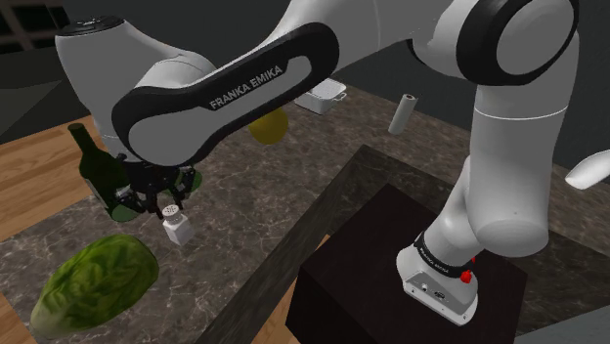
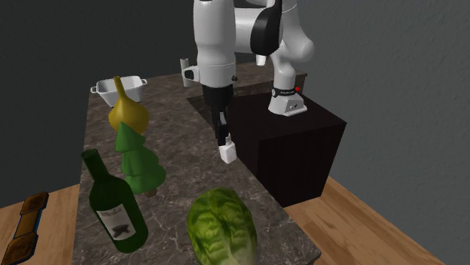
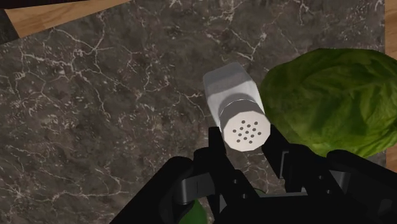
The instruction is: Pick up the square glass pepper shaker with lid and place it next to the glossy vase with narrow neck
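Noted lettuce [image 1: 95,283] at near bench [image 1: 244,195] corner. Found end effector [image 3: 248,151] pinching pepper shaker [image 3: 230,95] at lid end, just beside lettuce, toward stand-side edge. Judged light, rigid, slick, breakable; best gripped across flat opposite faces, modest squeeze. Located yellow vase [image 1: 269,125] well apart, toward far edge.

Pepper shaker [image 3: 236,108]: pale square body, perforated lid, tilted, clasped by gripper [image 3: 247,144]; yellow narrow-necked vase [image 2: 125,110] well apart
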